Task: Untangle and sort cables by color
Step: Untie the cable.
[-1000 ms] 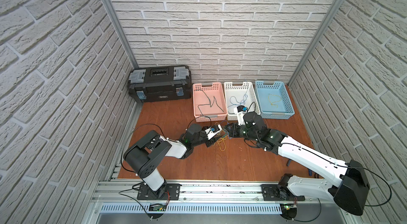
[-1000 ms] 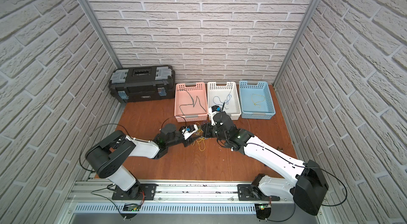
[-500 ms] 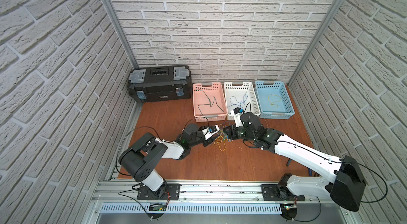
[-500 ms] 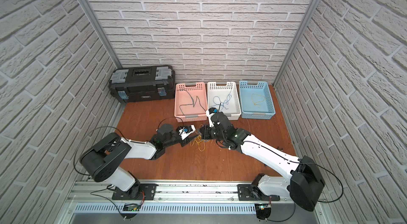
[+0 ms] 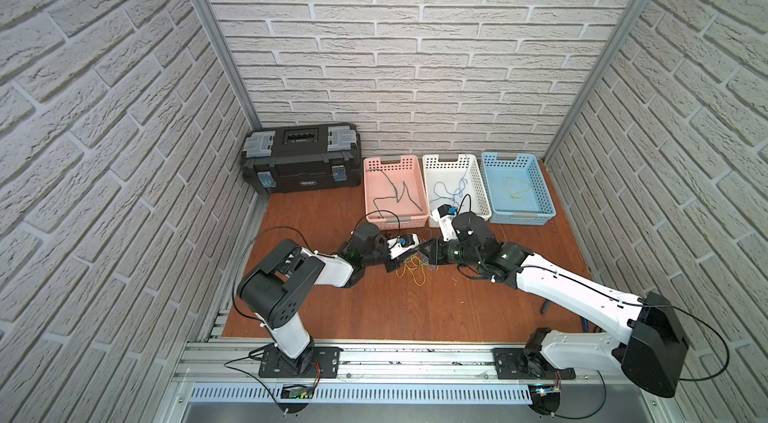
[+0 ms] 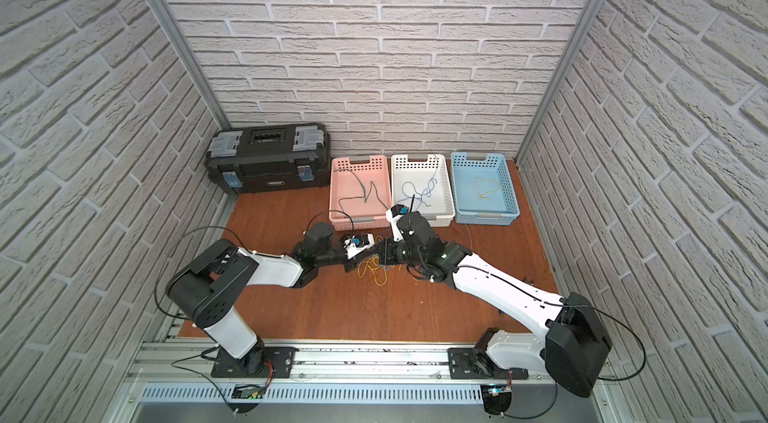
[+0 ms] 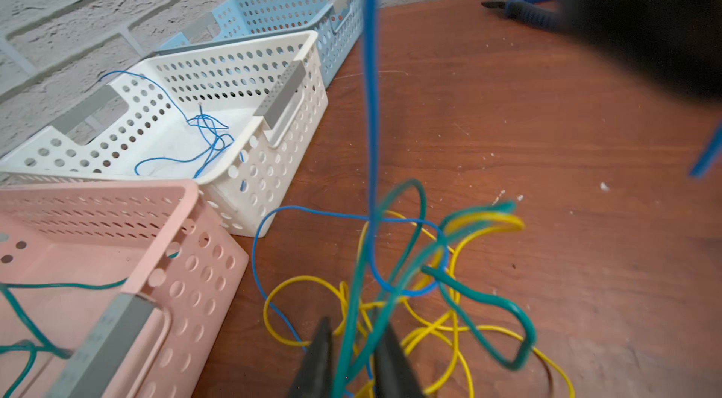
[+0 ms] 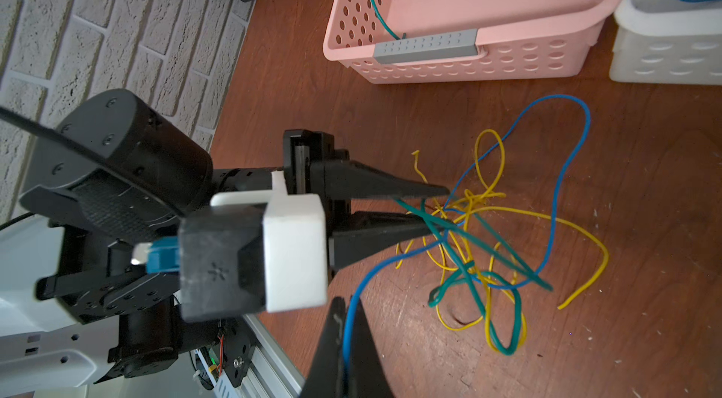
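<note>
A tangle of yellow, blue and green cables [image 5: 411,269] [image 6: 374,269] lies on the wooden floor in front of the baskets. My left gripper [image 5: 400,263] [image 7: 353,331] reaches in low from the left. Its jaws are pinched in on a green cable [image 7: 486,297] that runs out between them. My right gripper [image 5: 424,252] [image 8: 345,321] faces it from the right, shut on a blue cable [image 8: 562,96] [image 7: 370,103] that rises taut from the pile. Yellow cable [image 7: 304,278] loops underneath on the floor.
Three baskets stand at the back: pink [image 5: 397,216] with green cable, white [image 5: 482,192] with blue cables, blue [image 5: 544,196] with a yellow cable. A black toolbox [image 5: 299,159] sits at the back left. Blue-handled pliers [image 7: 523,9] lie on the floor to the right.
My left gripper's jaws have closed in on the green cable. The right gripper has stayed shut on the blue cable, and both arms have shifted only slightly.
</note>
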You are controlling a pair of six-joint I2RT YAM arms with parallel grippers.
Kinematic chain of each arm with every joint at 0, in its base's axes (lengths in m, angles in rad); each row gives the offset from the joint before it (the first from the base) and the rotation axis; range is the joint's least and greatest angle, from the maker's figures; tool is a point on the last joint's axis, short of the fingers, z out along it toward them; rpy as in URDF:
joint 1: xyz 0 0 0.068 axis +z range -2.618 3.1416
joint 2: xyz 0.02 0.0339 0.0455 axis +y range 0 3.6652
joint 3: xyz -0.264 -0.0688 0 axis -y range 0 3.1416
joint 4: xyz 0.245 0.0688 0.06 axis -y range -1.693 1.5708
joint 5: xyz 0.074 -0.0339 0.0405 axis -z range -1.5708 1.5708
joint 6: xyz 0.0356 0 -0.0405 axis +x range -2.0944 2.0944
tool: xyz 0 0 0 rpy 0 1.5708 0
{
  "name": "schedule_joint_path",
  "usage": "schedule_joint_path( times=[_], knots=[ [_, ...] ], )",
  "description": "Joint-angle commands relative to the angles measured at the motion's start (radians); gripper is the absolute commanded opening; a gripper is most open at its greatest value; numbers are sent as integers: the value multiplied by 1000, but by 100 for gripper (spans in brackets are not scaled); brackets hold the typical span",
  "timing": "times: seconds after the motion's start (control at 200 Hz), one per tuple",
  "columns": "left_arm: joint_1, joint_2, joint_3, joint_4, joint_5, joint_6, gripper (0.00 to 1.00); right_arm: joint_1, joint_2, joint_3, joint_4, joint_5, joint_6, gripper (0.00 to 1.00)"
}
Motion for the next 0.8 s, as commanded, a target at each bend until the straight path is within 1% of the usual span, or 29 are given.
schedule_joint_path(
  times=[0.0, 0.065, 0.135, 0.21, 0.27, 0.355, 0.43, 0.48, 0.53, 0.615, 0.685, 0.735, 0.795],
  knots=[
    [14, 0, -52, 17, 21, -2, 0, -8, -116, 24, 30, 86, 20, 3],
    [13, -5, -114, 63, -20, -29, 0, -20, -209, 45, 5, 232, 32, 3],
    [12, -7, -158, 103, -52, -58, 0, -26, -292, 89, -9, 401, -10, 3],
    [4, -6, -163, 97, -70, -63, 0, -40, -320, 157, -35, 505, -63, 3],
    [2, -1, -159, 93, -80, -65, 0, -56, -320, 207, -51, 549, -94, 3],
    [2, -4, -154, 96, -83, -66, 0, -77, -281, 278, -32, 572, -168, 3],
    [1, -5, -148, 93, -74, -70, 0, -108, -196, 364, -60, 592, -237, 3],
    [0, -7, -148, 97, -68, -78, 0, -139, -132, 407, -58, 578, -274, 3],
    [0, -9, -152, 107, -68, -87, 0, -161, -87, 436, -55, 589, -294, 3],
    [-2, -8, -158, 115, -69, -95, 0, -184, -40, 434, 42, 592, -334, 3],
    [-8, -3, -159, 117, -68, -102, 0, -208, 12, 481, 38, 594, -342, 3],
    [-13, 1, -161, 116, -78, -101, 0, -213, 24, 516, 47, 587, -345, 3],
    [-13, 11, -167, 120, -93, -96, 0, -213, 5, 552, 89, 560, -351, 3]
  ],
)
